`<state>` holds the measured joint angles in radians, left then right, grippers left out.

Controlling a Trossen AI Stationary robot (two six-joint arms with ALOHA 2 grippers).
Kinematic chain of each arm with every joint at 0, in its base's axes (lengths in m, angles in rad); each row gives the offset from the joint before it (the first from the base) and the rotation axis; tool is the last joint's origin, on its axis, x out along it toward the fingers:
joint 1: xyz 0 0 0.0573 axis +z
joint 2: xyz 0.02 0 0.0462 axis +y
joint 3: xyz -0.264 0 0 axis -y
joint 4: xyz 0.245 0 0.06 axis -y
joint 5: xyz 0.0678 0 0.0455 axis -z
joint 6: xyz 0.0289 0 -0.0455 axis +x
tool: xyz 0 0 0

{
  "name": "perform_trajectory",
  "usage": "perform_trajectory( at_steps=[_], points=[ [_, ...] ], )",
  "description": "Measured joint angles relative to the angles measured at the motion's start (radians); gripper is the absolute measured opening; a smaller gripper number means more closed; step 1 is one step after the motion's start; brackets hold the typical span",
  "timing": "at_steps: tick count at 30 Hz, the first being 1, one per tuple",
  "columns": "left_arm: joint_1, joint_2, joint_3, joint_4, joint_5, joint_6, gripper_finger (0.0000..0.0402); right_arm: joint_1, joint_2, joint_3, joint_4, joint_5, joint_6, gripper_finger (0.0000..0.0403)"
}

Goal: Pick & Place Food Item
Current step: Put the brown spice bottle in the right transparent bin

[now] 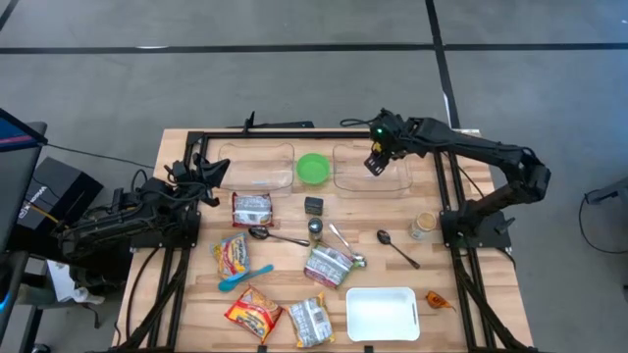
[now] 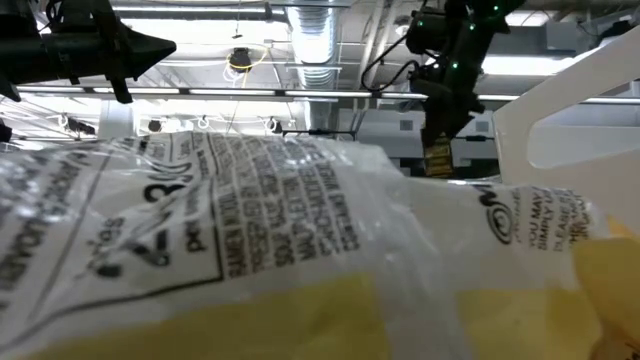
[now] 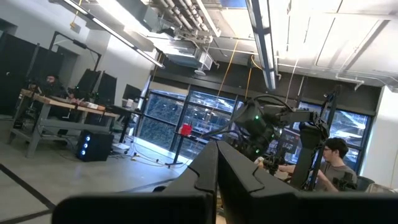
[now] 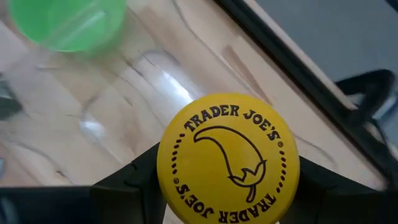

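Observation:
A small jar with a yellow "Trader Joe's" lid (image 4: pixel 228 158) sits in my right gripper (image 4: pixel 228 193), which is shut on it. In the high view my right gripper (image 1: pixel 376 161) hangs over the right clear container (image 1: pixel 402 186) at the table's far side. The low view shows the jar (image 2: pixel 437 155) below that gripper (image 2: pixel 440 95). My left gripper (image 1: pixel 211 170) waits shut at the table's left, off the table top, pointing a little upward (image 3: pixel 217 180). My right gripper pinches the jar between its two fingers (image 4: pixel 127 186), one on each of two opposite sides just under the yellow lid (image 4: pixel 180 186). The fingers slant down from above. The jar hangs upright, lid up, lifted clear above the clear container.
A green bowl (image 1: pixel 314 168) stands between the right container and a second clear container (image 1: pixel 257 167). Nearer lie several noodle packets (image 1: pixel 252 208), spoons (image 1: pixel 397 247), a small dark jar (image 1: pixel 314 205), a cup (image 1: pixel 423 226) and a white tray (image 1: pixel 383 314). A packet (image 2: pixel 250 250) fills the low view's foreground.

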<state>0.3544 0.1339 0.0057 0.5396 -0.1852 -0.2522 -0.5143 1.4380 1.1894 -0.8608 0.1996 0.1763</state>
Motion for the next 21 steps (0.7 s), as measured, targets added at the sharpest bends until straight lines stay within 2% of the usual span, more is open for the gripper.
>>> perform_trajectory(
  at_steps=[10, 21],
  points=[
    [0.000, 0.000, 0.000, 0.000, 0.000, 0.000, 0.0000, 0.010, 0.021, -0.048, 0.236, -0.120, -0.057, 0.0213],
    [0.000, 0.000, 0.000, 0.000, 0.000, 0.000, 0.0000, 0.037, 0.179, -0.049, 0.351, -0.130, -0.134, 0.0213]
  ],
)
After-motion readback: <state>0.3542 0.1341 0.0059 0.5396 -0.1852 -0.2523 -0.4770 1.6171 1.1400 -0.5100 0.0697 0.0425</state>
